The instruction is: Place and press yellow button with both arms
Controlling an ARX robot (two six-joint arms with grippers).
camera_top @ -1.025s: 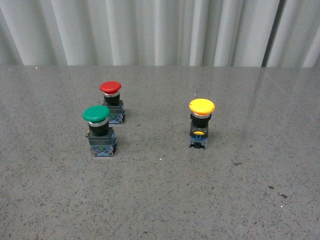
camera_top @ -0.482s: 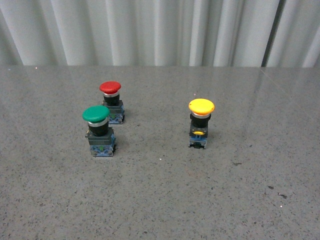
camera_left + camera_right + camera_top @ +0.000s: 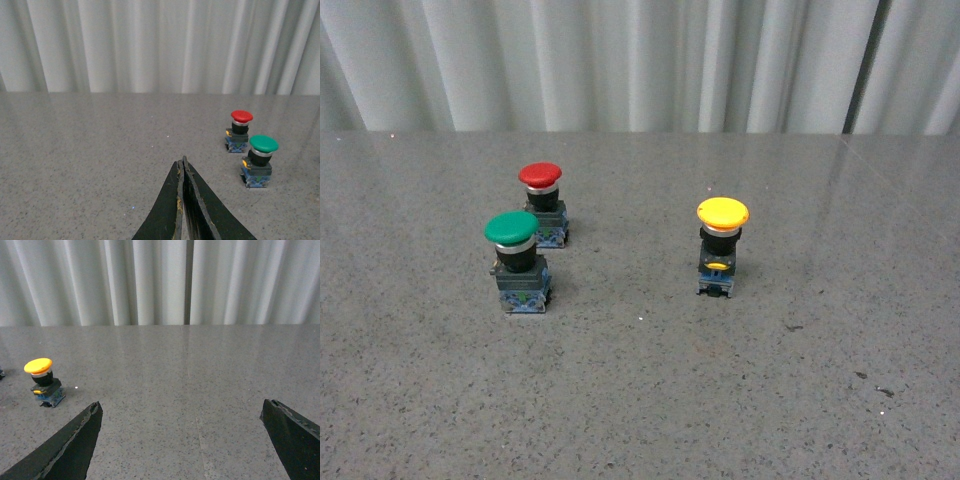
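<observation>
Yellow button: upright on table, ahead of right pincer, outside its gap and well apart from it.
Right pincer: spread wide, empty.
Left pincer: fingers pressed together, gripping nothing.
Green button, red button: upright, near each other, ahead of left pincer and off to one side, well apart from it.

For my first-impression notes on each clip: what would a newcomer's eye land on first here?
Three mushroom-capped buttons on the grey table: the yellow button stands alone to the right, the green button and red button close together to the left, red farther back. In the wrist views, the left fingers are pressed together while the right fingers gape wide, holding nothing.
</observation>
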